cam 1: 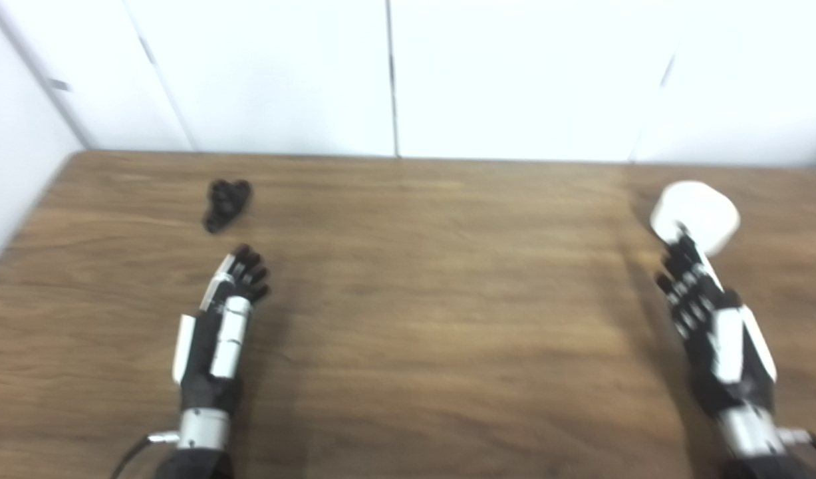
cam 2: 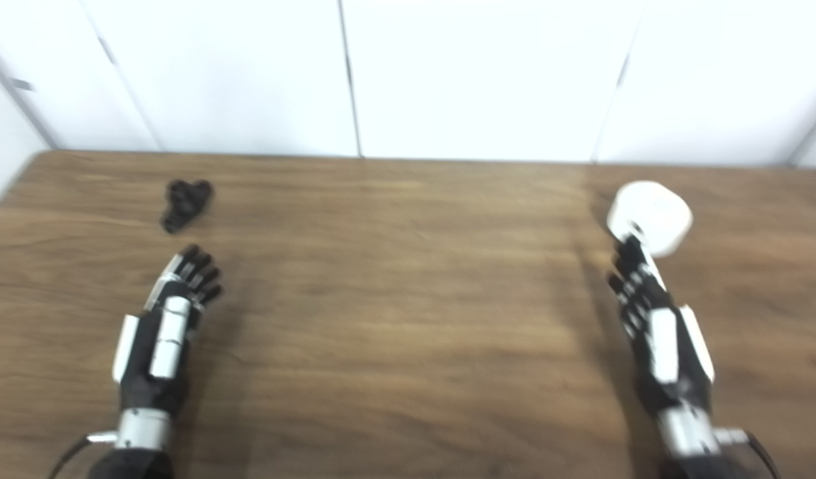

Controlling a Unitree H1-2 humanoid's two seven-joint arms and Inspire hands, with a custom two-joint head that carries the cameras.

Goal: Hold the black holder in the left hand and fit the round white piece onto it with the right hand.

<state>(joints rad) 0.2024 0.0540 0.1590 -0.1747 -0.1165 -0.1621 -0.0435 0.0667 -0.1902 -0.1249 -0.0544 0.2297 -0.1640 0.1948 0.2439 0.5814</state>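
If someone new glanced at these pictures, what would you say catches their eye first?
Probably the round white piece at the far right of the wooden table, bright against the brown, with the right hand reaching up to its near edge. Next, the small black holder at the far left, lying apart from the left hand, which holds nothing.

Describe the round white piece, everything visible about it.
The round white piece is short and white, with a rounded, slightly lobed outline and soft edges; material unclear in the blur. It sits on the wooden table at the far right. The right hand reaches it from below, fingertips overlapping its near edge; actual contact can't be confirmed.
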